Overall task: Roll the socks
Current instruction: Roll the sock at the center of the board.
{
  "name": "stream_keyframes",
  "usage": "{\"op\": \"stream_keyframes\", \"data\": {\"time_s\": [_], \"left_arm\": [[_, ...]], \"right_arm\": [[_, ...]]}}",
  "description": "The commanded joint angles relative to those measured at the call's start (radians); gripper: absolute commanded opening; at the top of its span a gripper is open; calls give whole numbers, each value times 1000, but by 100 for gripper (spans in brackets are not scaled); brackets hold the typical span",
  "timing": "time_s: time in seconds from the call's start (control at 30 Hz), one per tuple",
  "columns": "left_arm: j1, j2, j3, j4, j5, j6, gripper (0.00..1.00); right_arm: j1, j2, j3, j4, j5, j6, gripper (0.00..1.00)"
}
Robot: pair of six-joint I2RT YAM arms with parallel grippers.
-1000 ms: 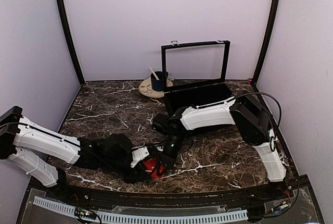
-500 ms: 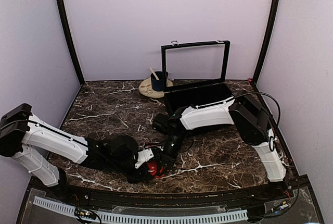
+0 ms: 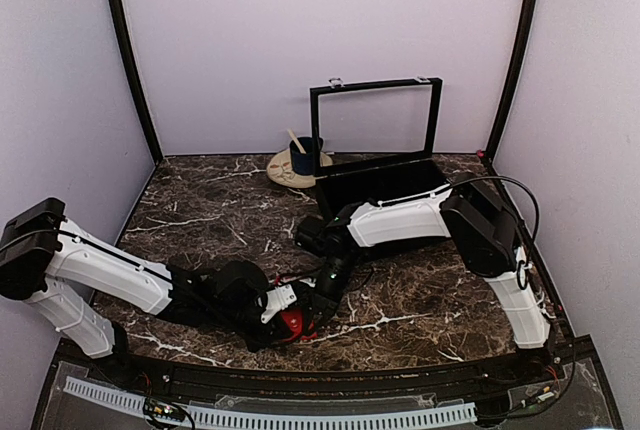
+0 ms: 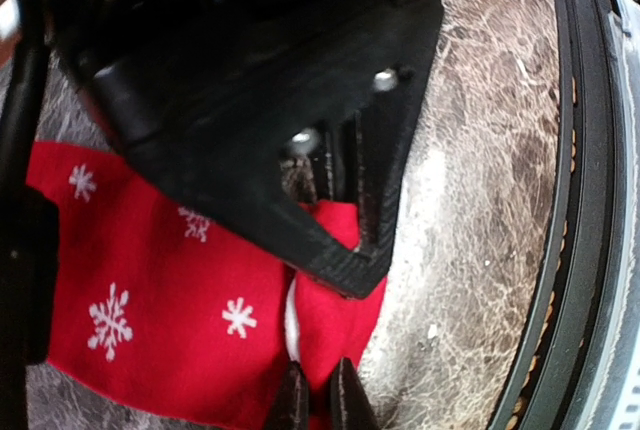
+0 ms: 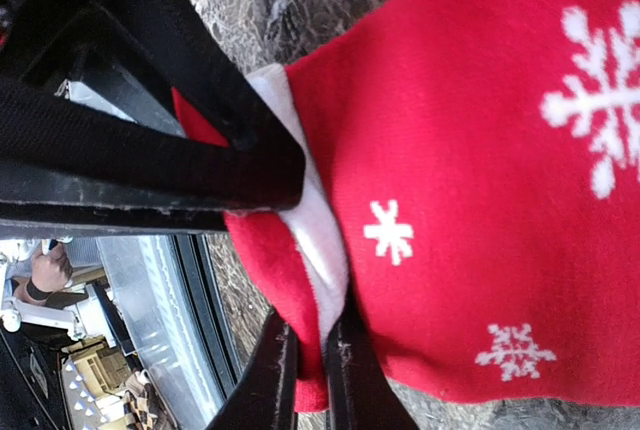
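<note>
Nearest to us, at the 6 o'clock edge of the table point(image 3: 200, 220), the socks point(image 3: 291, 324) lie as a small red bundle just inside the front rail. As we judge it, the rolling has barely begun. In both wrist views the red fabric with white snowflakes spreads mostly flat on the marble, with only the white-cuffed end gathered and lifted into a short fold. We see no tight roll yet, so nearly all the turning is left to do. We cannot tell whether one sock or a stacked pair is in hand.

Both arms meet over that bundle. The left gripper point(image 4: 318, 380) reaches in from 9 o'clock, its fingers almost together and pinching the folded cuff edge between them. The right gripper point(image 5: 312, 335) reaches in from 3 o'clock and is clamped on the same cuff, red cloth and the white band squeezed in the narrow slot between its fingers. The two grippers sit just beside each other, each filling the other's view.

Farther off, at about 1 o'clock, the black box point(image 3: 380, 185) stands with its lid point(image 3: 375, 115) upright. Beyond it, near 12 o'clock against the back wall, a dark blue mug point(image 3: 303, 156) rests on a pale plate point(image 3: 285, 172), well apart from the work.
</note>
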Motion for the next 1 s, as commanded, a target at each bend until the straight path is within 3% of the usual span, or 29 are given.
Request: {"op": "stream_keyframes", "data": {"time_s": [0.0,0.37,0.77,0.97], "left_arm": [[-4,3,3,-21,20,-14,0],[-4,2,-20,-15,36,-45,0],[-1,0,-27,-11,48,-79,0],[40,8,-22,-12,119,-96,0]], "right_arm": [[-13,11,-14,1,8,-6,3],[-45,-41,-94,78,-23,32,25],[-93,-126,-219,222,-41,98,30],[-111,-189,-290,314,-16,133,30]]}}
